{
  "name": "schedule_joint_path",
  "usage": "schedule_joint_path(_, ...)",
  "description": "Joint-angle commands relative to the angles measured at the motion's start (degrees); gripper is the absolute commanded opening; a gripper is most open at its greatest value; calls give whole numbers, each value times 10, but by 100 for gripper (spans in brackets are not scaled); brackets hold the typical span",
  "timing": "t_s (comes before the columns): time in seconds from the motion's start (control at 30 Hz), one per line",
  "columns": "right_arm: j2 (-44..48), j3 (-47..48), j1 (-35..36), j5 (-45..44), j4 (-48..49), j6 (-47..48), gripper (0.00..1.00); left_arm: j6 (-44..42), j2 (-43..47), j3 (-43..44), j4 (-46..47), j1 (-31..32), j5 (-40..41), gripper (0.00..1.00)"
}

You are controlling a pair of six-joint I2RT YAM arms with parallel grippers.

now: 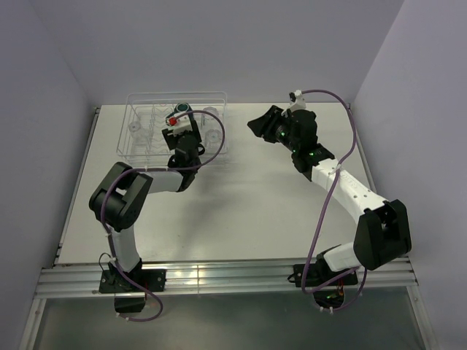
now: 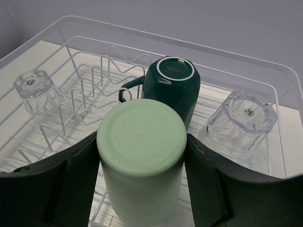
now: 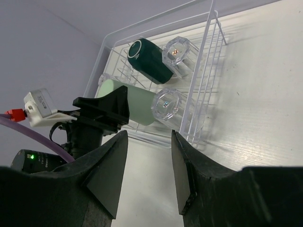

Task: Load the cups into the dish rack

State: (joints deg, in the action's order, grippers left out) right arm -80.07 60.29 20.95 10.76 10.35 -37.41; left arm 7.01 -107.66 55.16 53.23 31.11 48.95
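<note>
The clear dish rack stands at the back left of the table. My left gripper is shut on the pale mint-green cup, held upside down inside the rack. Just beyond it the dark green mug stands upside down. One clear tumbler stands upside down at the rack's left and another to the right of the mug. In the right wrist view a third tumbler sits beside the mint cup. My right gripper is open and empty, above the table to the right of the rack.
The rack's upright wire dividers rise left of the mint cup. White walls close in the table's back and sides. The left arm reaches from the near edge to the rack; the right arm crosses the right half.
</note>
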Motion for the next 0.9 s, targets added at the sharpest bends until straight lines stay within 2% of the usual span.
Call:
schedule_joint_path(0.0,-3,-7,-2,-7,34,10,49,23,1,22,-5,4,-3,12)
schedule_joint_path(0.3,-2,-9,-1,-7,35,12,49,30,-6,33,-35,4,-12,18)
schedule_joint_path(0.4,-3,-9,-2,-6,36,11,49,30,-4,30,-37,4,-14,25)
schedule_joint_path(0.6,-3,-10,-2,-6,38,9,49,30,-5,29,-45,4,-14,50)
schedule_joint_path(0.63,-3,-10,-2,-5,38,9,49,30,-5,29,-45,4,-13,59)
schedule_joint_path(0.7,-3,-11,-2,-6,37,10,49,30,-6,30,-46,4,-13,65)
schedule_joint_path(0.73,-3,-11,-2,-6,37,11,49,30,-7,31,-48,4,-15,72)
schedule_joint_path(0.83,-3,-9,-2,-6,36,10,49,31,-7,33,-50,4,-17,83)
schedule_joint_path(0.87,-4,-9,-1,-6,36,11,50,30,-8,34,-52,4,-18,84)
